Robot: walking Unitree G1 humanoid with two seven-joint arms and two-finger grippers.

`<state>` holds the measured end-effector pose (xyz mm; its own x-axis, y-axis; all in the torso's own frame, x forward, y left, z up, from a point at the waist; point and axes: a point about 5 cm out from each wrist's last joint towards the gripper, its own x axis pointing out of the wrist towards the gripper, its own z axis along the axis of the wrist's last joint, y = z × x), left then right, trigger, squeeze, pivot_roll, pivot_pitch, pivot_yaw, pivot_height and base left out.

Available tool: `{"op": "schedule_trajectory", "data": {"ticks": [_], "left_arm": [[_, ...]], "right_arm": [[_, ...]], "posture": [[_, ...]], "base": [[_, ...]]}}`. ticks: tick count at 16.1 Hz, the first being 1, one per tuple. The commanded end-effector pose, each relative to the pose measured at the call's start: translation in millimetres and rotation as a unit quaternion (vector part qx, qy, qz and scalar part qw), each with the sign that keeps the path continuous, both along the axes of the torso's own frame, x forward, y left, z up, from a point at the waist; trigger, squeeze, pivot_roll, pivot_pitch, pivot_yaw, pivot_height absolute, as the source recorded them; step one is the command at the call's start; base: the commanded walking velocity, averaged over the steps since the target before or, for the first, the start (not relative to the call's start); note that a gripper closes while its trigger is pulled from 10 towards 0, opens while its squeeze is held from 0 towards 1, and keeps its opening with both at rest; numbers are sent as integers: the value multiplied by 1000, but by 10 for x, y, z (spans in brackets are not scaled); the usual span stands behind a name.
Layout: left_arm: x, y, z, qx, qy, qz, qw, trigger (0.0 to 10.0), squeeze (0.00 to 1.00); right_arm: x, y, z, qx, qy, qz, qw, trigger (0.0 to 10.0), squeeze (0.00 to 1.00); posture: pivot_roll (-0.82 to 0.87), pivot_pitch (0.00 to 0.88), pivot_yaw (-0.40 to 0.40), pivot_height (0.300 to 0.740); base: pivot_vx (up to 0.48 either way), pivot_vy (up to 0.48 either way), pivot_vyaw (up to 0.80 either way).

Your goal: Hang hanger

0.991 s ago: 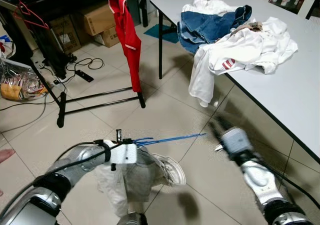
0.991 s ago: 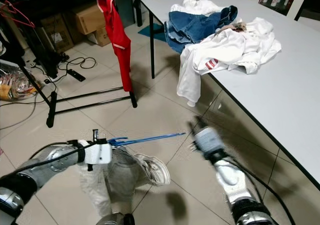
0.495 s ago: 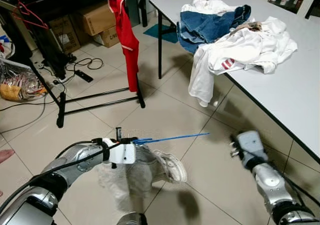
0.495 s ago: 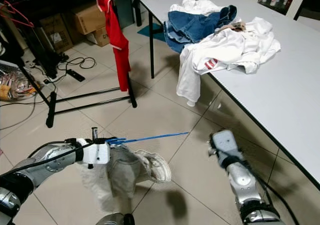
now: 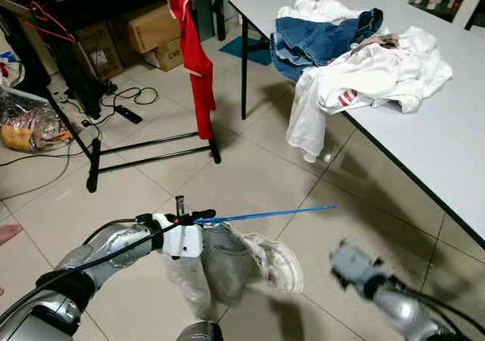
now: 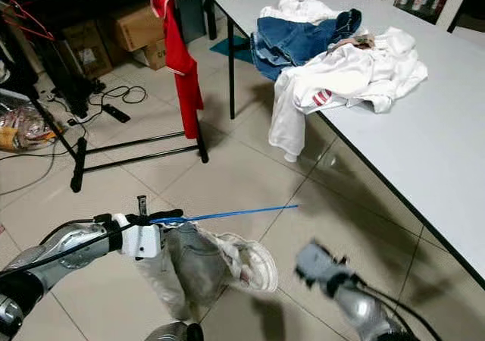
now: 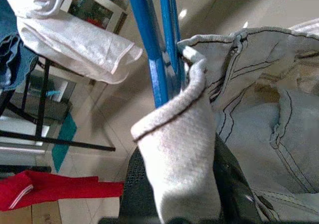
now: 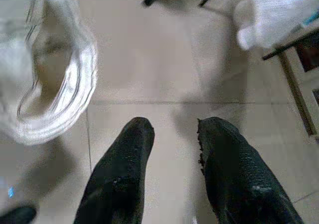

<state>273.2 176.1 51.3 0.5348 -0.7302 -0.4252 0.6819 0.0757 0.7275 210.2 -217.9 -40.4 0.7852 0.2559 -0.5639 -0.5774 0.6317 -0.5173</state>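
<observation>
While held out at seven o'clock in the head views, blue hanger (image 5: pixel 261 214) with grey garment (image 5: pixel 220 261) draped — not yet hung; rack (image 5: pixel 91 155) well off at eleven. Left wrist: left gripper (image 7: pixel 174 194) clamped on hanger. Right wrist: right gripper (image 8: pixel 172 159) parted, empty.
</observation>
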Motion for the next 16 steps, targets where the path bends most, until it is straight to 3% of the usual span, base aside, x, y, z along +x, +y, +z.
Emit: {"op": "schedule_trajectory", "data": {"ticks": [1, 2, 4, 5, 6, 7, 10, 16], "left_arm": [[23, 38, 90, -24, -20, 4, 999, 0, 0], [19, 36, 92, -25, -20, 2, 999, 0, 0], [3, 0, 97, -31, -23, -10, 999, 0, 0], [1, -16, 102, -33, -25, -14, 999, 0, 0], [0, -28, 111, -34, -29, -18, 999, 0, 0], [2, -39, 124, -36, -34, -21, 999, 0, 0], [3, -58, 160, -42, -46, -30, 998, 0, 0], [10, -168, 217, -59, -59, -54, 995, 0, 0]], "right_arm": [[-31, 24, -20, -34, 0, 44, 998, 10000, 616], [-47, 49, -31, -47, -2, 64, 997, 10000, 616], [-103, 210, -70, -83, -9, 161, 983, 10000, 616], [-156, 278, -104, -90, 0, 201, 975, 10000, 541], [-215, 334, -138, -94, 9, 233, 968, 10000, 141], [-262, 374, -166, -97, 16, 255, 962, 10000, 0], [-334, 443, -212, -91, 33, 276, 956, 10000, 0], [-252, 635, -201, -33, 55, 242, 968, 10000, 0]], "posture": [[84, 0, 56, 740], [84, 0, 56, 740], [84, 0, 56, 740], [80, 0, 56, 740], [80, 0, 56, 740], [82, 0, 54, 740], [82, 0, 54, 740], [77, 1, 58, 740]], "base": [[0, 0, 0], [0, 0, 0], [0, 0, 0], [0, 0, 0], [0, 0, 0], [0, 0, 0], [0, 0, 0], [0, 0, 0]]}}
